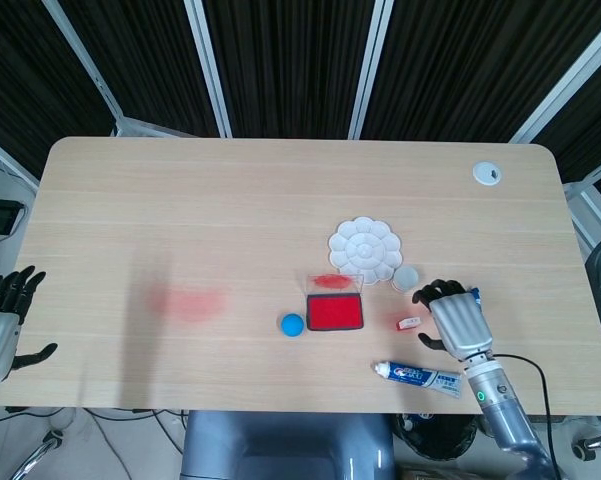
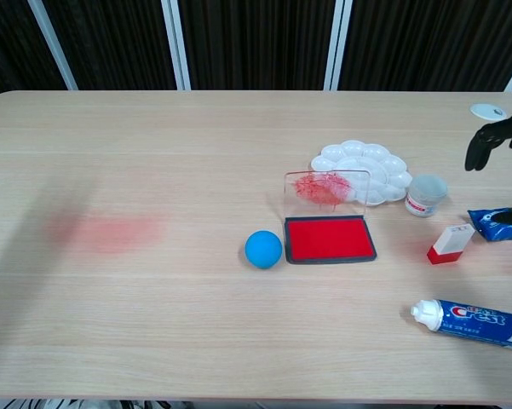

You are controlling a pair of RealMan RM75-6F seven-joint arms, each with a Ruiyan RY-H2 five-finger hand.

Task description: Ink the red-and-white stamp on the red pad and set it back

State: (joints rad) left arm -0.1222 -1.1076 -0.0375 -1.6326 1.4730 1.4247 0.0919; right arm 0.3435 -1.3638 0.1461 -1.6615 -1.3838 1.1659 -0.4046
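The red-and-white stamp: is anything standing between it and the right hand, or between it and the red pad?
Nothing visible blocks either path. The right hand hovers open just right of the stamp, with bare table between the stamp and the red pad.

The stamp (image 2: pixel 450 243) sits hemmed in by a small jar (image 2: pixel 426 195), snack packet (image 2: pixel 497 222) and toothpaste (image 2: pixel 468 320); its pad-side stays open.

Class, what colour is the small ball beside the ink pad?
The ball is blue, clearest in the chest view.
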